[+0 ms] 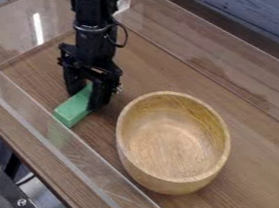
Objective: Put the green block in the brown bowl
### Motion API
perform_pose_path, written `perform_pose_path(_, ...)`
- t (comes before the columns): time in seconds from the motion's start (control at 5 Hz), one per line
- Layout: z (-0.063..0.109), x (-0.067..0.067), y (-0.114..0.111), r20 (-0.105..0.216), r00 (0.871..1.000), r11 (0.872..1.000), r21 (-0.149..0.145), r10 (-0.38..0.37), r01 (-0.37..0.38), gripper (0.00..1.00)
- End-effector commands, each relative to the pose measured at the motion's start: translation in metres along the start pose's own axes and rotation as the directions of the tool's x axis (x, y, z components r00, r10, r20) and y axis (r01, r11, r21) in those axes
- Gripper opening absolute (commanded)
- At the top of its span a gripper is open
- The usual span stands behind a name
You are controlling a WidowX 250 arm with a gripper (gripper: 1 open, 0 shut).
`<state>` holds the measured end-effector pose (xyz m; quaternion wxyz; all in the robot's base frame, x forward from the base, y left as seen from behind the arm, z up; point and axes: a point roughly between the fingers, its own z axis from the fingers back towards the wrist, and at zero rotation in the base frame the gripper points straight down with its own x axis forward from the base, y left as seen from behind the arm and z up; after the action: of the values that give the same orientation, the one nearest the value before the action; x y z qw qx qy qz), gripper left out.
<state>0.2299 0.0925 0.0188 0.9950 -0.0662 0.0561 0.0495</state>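
Observation:
The green block (74, 111) lies flat on the wooden table, left of the brown bowl (172, 141), which is empty. My gripper (87, 94) points straight down over the block's far end. Its black fingers (73, 85) stand on either side of the block and press against it, so it is shut on the block. The block's near end sticks out toward the front edge and rests on the table.
A clear plastic wall (42, 130) runs along the front and left of the table (228, 81), close to the block. A similar transparent rim borders the far side. The black arm (92, 6) rises behind the gripper at the upper left.

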Motion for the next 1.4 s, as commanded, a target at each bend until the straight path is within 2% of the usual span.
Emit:
perform_pose_path(0.0, 0.012, 0.002, -0.005, 0.024, 1.0, 1.0, -0.003, -0.009, 0.009, 0.0)
perform_pose_path(0.4, 0.04, 0.004, -0.015, 0.065, 0.998, 1.0, -0.01, 0.003, -0.002, 0.0)
perform_pose_path(0.6, 0.065, 0.009, -0.028, 0.108, 0.994, 1.0, -0.02, 0.008, -0.006, 0.0)
perform_pose_path(0.8, 0.088, 0.014, -0.054, 0.131, 0.991, 0.999, -0.033, -0.002, 0.007, 0.0)
perform_pose_path(1.0, 0.093, 0.014, -0.089, 0.13, 0.99, 0.998, -0.04, -0.046, 0.051, 0.0)
perform_pose_path(1.2, 0.086, 0.012, -0.123, 0.122, 0.987, 0.994, -0.04, -0.1, 0.105, 0.0)
